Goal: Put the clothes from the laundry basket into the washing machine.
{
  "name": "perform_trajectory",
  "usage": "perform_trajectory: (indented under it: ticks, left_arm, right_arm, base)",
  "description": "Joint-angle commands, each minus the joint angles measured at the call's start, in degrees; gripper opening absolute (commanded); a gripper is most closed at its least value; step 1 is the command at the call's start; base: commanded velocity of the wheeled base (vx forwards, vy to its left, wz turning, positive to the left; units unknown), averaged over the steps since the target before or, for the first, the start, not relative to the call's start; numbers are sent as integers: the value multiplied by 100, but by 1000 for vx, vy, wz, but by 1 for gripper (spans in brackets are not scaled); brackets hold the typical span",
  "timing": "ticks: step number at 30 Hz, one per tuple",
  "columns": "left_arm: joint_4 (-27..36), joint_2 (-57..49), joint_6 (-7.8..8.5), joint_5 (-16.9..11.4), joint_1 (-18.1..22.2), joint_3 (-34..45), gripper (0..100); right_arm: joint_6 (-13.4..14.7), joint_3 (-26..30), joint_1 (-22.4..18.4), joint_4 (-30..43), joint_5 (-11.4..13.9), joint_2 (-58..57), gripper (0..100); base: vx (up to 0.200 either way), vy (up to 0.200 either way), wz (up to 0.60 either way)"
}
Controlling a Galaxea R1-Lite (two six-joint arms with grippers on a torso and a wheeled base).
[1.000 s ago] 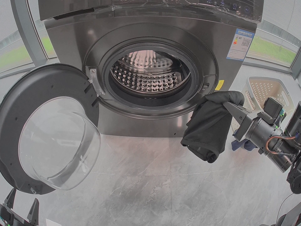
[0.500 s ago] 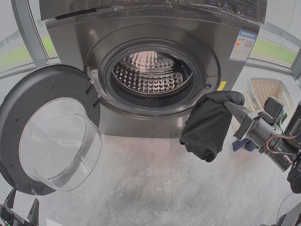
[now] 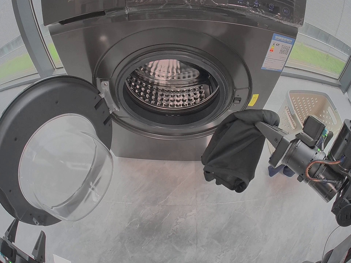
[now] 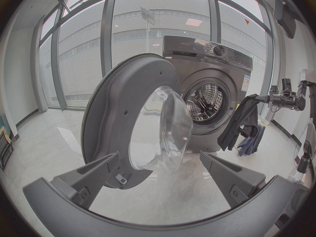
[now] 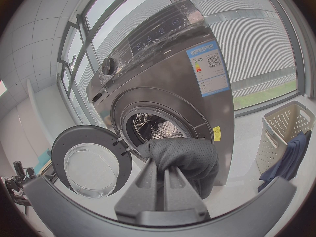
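1 black garment (image 3: 234, 147) hangs clamped in the right pincer (image 3: 265, 126) at the head view's right, just beside the drum opening (image 3: 170, 86) but sagging below its lip. Pushed forward so low, it may snag there or slip to the floor (image 3: 164, 209). The left pincer (image 4: 158, 155) stands apart, lower left.

Our right gripper (image 3: 260, 125) has dark grey wedge fingers (image 5: 144, 186), a black cylindrical wrist (image 3: 310, 159), a looped orange cable (image 3: 323, 161); left fingers (image 4: 230, 178) carry screws.
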Motion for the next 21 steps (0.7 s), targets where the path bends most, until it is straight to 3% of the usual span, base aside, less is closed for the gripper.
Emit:
perform_trajectory:
  ticks: [1,3,4,8,9,11,14,15,18,21]
  left_arm:
    - [-15,-68,70,-29,0,101,100]
    - [-6,-68,176,-20,0,101,100]
    - [-6,-77,317,-29,9,101,100]
    - [-6,-77,334,-56,18,101,100]
    - [-6,-77,281,-64,26,101,100]
    - [-24,-104,361,-91,18,101,100]
    - [-375,28,211,-363,79,-611,100]
    - [-419,301,176,-609,88,-1024,100]
    - [-446,1004,220,-1049,79,-1446,100]
    - [-586,1812,299,-1365,35,-1367,100]
  right_arm:
    - [26,-123,204,-15,33,317,0]
    - [26,-167,274,-15,33,388,0]
    - [17,-202,300,-24,33,502,0]
    - [17,-237,327,-121,33,572,0]
    - [26,-237,415,-428,7,651,0]
    - [26,-220,423,-587,-2,730,0]
    - [8,-325,441,-701,-2,924,0]
    - [8,-422,441,-710,7,1003,0]
    - [26,-791,564,-718,7,1240,0]
    - [34,-1151,775,-833,-2,1469,0]
  base:
    - [0,0,0]
    - [0,0,0]
    - [0,0,0]
    - [0,0,0]
    - [0,0,0]
    - [0,0,0]
    - [0,0,0]
    - [0,0,0]
    - [0,0,0]
    - [0,0,0]
